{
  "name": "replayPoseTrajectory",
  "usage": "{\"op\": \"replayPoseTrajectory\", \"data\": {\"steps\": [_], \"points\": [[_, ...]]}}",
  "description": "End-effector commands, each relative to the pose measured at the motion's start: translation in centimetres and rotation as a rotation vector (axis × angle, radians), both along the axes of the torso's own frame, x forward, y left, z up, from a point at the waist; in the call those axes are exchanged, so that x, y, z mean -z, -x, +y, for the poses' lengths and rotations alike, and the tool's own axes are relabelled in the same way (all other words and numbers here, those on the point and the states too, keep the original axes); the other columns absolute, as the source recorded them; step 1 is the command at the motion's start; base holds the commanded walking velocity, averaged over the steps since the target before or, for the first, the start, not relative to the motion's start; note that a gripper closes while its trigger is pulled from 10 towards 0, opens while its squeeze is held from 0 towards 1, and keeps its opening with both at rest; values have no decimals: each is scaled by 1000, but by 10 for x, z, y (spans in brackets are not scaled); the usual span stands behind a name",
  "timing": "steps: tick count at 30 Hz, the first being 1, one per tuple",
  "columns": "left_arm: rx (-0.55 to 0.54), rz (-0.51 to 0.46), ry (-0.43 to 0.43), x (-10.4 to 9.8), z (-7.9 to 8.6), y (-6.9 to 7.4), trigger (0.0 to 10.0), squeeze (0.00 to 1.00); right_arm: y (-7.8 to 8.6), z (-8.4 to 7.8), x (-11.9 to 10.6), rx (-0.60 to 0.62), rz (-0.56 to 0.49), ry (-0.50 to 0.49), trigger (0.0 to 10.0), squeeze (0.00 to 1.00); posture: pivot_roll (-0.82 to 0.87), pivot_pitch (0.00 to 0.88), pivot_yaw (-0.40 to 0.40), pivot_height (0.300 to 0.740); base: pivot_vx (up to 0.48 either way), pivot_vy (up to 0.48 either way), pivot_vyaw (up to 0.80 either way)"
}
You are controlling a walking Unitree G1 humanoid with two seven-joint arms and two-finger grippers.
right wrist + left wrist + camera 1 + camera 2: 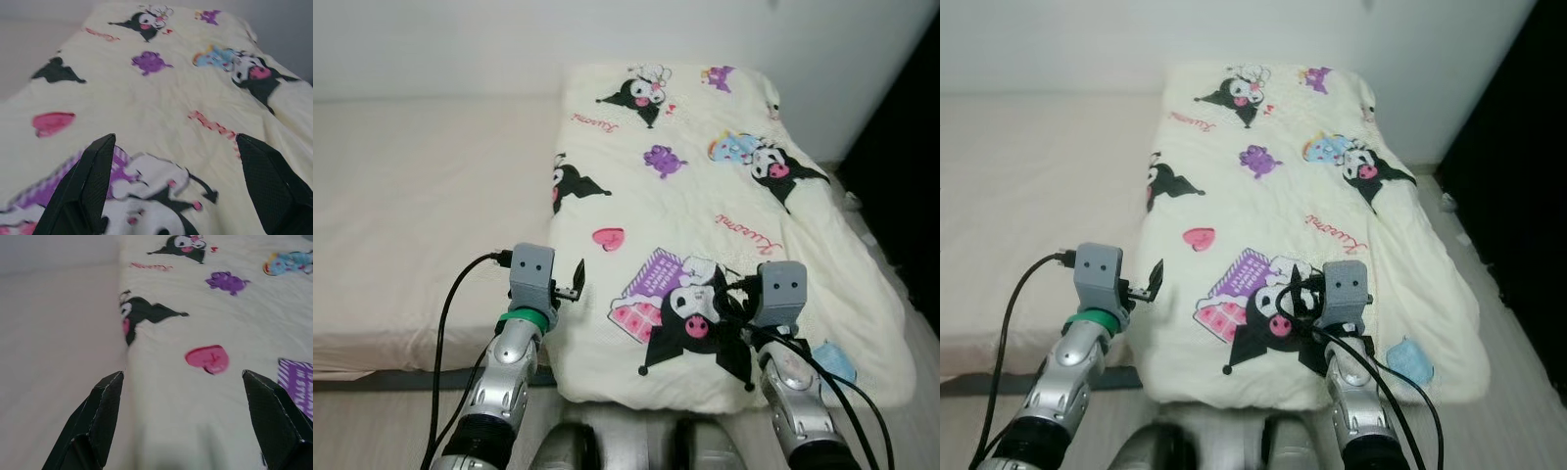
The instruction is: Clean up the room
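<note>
A cream blanket [705, 215] printed with black-and-white cartoon characters, pink hearts and purple motifs lies spread over the right half of a bed, reaching from the white wall [460, 44] at the top of the head views down to the near edge at the bottom centre, where it hangs over the side. The bare beige mattress [421, 215] takes up the left half of these views. The left gripper [182, 404] sits at the lower left of the head views, just at the blanket's left border; its wrist view shows the two black fingers [100, 416] spread wide apart with nothing between them, one over the mattress and one over the blanket. The right gripper [175, 176] sits at the lower right over the blanket's near end, fingers likewise spread wide and empty above a printed character. A small light-blue motif is printed near the blanket's lower right edge, beside the right arm; what it shows cannot be told.
</note>
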State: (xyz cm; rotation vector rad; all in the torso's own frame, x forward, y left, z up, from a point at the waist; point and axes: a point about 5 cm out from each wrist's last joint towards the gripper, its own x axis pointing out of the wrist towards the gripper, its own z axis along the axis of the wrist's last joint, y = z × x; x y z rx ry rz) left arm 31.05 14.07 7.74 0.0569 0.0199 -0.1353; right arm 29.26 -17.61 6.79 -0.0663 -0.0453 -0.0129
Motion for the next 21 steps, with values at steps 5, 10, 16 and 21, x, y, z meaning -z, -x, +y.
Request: {"op": "replayPoseTrajectory", "data": {"steps": [5, 10, 16, 21], "points": [[-13, 21, -24, 9, 6, 2, 10000, 0, 7, 1, 13, 6, 41, -21, 10000, 0, -22, 16, 60, 725, 0, 0, 0], [-14, 17, -23, 8, 6, 1, 10000, 0, 7, 1, 14, 10, 43, -25, 10000, 0, -22, 13, 61, 735, 0, 0, 0], [-9, 14, -23, 7, 4, -2, 10000, 0, 5, -2, 14, 20, 42, -29, 10000, 0, -25, 18, 62, 740, 0, 0, 0], [-7, 25, -28, 10, 4, -2, 10000, 0, 5, -4, 16, 29, 49, -41, 10000, 0, -26, 23, 57, 740, 0, 0, 0]]}}
